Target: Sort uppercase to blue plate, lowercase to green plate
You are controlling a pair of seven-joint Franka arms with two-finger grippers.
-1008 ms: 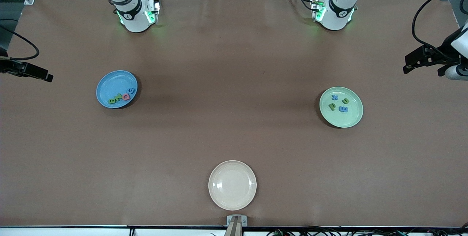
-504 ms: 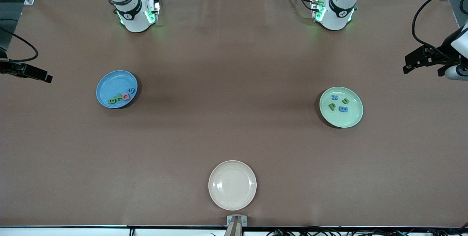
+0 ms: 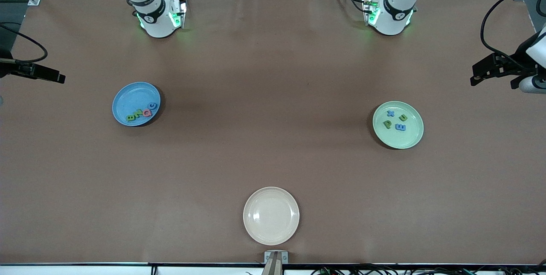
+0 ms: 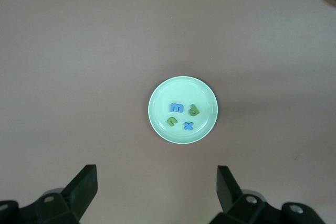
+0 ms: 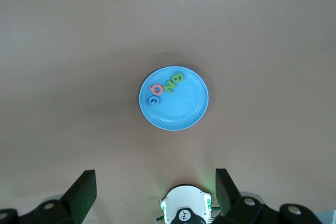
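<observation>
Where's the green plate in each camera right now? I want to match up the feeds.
Front view: green plate toward the left arm's end of the table, four letters on it.
Left wrist view: mid-frame, above the open left gripper.
Right wrist view: not in it; only the blue plate shows.
Shared landmark: the blue x on the green plate.

The blue plate [image 3: 132, 96], green plate [image 3: 407, 136] and cream plate [image 3: 271, 215] look like smooth, faintly glossy plastic on a matt brown table covering [image 3: 273, 147].
</observation>
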